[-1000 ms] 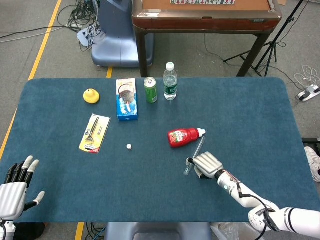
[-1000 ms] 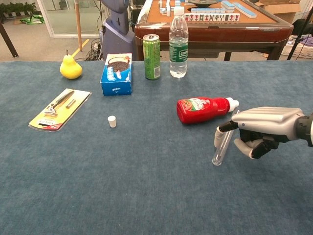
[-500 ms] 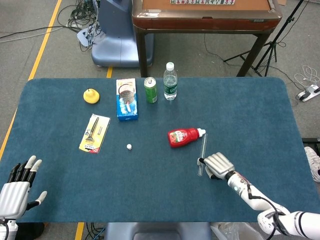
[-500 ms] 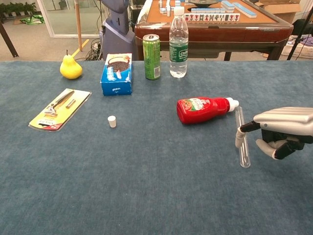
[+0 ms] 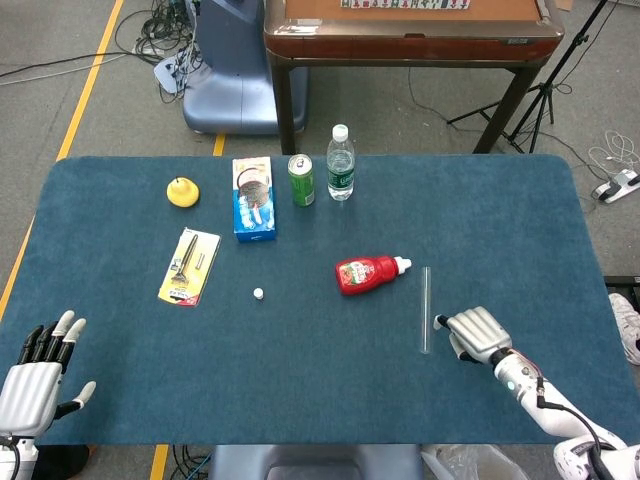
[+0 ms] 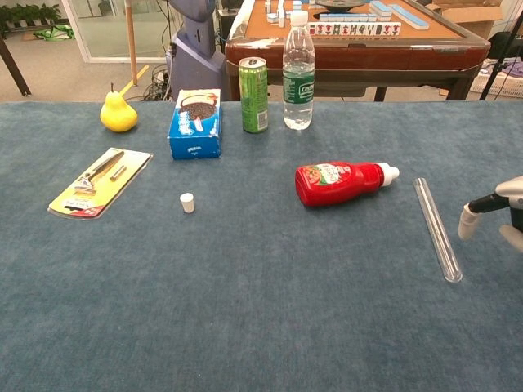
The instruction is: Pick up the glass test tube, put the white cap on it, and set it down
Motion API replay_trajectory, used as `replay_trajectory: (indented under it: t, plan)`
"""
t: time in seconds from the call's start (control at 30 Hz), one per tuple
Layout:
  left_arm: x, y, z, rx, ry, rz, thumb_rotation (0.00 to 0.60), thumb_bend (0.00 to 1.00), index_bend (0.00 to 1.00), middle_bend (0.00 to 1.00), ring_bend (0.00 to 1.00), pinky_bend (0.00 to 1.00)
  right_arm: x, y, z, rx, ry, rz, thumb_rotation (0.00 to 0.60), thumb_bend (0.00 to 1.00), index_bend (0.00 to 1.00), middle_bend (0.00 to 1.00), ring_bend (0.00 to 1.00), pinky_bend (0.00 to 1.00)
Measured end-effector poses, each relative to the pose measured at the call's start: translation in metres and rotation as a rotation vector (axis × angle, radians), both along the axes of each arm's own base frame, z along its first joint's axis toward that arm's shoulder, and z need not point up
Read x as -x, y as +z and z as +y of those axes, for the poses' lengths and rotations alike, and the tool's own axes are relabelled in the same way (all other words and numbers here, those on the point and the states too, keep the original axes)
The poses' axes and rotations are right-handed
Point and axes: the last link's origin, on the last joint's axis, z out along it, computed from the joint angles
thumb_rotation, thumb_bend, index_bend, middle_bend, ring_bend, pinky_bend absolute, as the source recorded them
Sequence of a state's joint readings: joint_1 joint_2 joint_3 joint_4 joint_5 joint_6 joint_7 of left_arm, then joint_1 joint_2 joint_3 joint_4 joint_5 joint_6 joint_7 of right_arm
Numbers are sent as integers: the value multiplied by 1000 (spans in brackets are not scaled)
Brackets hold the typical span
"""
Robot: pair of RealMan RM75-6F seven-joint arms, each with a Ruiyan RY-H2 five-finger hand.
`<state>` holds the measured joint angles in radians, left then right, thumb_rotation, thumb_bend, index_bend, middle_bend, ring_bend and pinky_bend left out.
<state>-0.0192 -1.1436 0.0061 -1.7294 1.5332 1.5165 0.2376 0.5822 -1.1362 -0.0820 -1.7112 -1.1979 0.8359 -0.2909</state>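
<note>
The glass test tube (image 5: 426, 309) lies flat on the blue table top, just right of the red bottle; the chest view shows the test tube (image 6: 436, 229) running front to back. My right hand (image 5: 473, 333) sits close to its right side, holding nothing, and only part of the right hand (image 6: 468, 222) shows at the chest view's edge, a small gap away from the glass. The small white cap (image 5: 258, 294) stands alone left of centre, also visible as the cap (image 6: 187, 202). My left hand (image 5: 40, 365) rests at the near left corner with fingers spread, empty.
A red squeeze bottle (image 5: 368, 273) lies beside the tube's far end. At the back stand a water bottle (image 5: 341, 163), a green can (image 5: 301, 180), a blue box (image 5: 253, 198) and a yellow pear (image 5: 182, 191). A razor pack (image 5: 190, 264) lies left.
My right hand dragged the tube rightward, left it and drew back to the right. The tube, under the fingers before, still lies on the table. The left hand stayed put.
</note>
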Motion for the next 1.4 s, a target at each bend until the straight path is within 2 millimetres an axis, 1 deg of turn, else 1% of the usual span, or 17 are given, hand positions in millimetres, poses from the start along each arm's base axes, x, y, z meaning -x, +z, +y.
replay_trajectory:
  t: [0.17, 0.3, 0.4, 0.53, 0.67, 0.8, 0.93, 1.2, 1.4]
  plan:
    - [-1, -2, 1, 8, -8, -1, 600, 204, 0, 0, 0, 0, 5, 16, -7, 77, -40, -32, 600, 1000, 320, 1000, 1000, 1000]
    - [-2, -1, 1, 6, -9, -1, 600, 204, 0, 0, 0, 0, 17, 26, -20, 127, -83, -16, 600, 1000, 320, 1000, 1000, 1000]
    - [-1, -1, 0, 8, -5, 1, 600, 204, 0, 0, 0, 0, 27, 31, -31, 156, -120, 1, 600, 1000, 320, 1000, 1000, 1000]
    - [-2, -1, 0, 5, -6, 2, 600, 204, 0, 0, 0, 0, 38, 32, -46, 173, -162, 21, 600, 1000, 320, 1000, 1000, 1000]
    - [-3, -2, 0, 6, -9, 5, 600, 204, 0, 0, 0, 0, 40, 25, -62, 180, -189, 24, 600, 1000, 316, 1000, 1000, 1000]
    - [-3, -2, -1, 4, -7, 8, 600, 204, 0, 0, 0, 0, 38, 15, -75, 179, -193, 17, 600, 1000, 284, 1000, 1000, 1000]
    - [-4, -2, 0, 5, -7, 10, 600, 204, 0, 0, 0, 0, 35, 7, -86, 183, -193, 11, 600, 1000, 277, 1000, 1000, 1000]
    - [-4, -2, 0, 7, -4, 11, 600, 204, 0, 0, 0, 0, 23, -12, -109, 190, -182, -17, 600, 1000, 268, 1000, 1000, 1000]
    - [-3, -2, 0, 8, 3, 13, 600, 204, 0, 0, 0, 0, 14, -26, -118, 177, -172, -35, 600, 1000, 268, 1000, 1000, 1000]
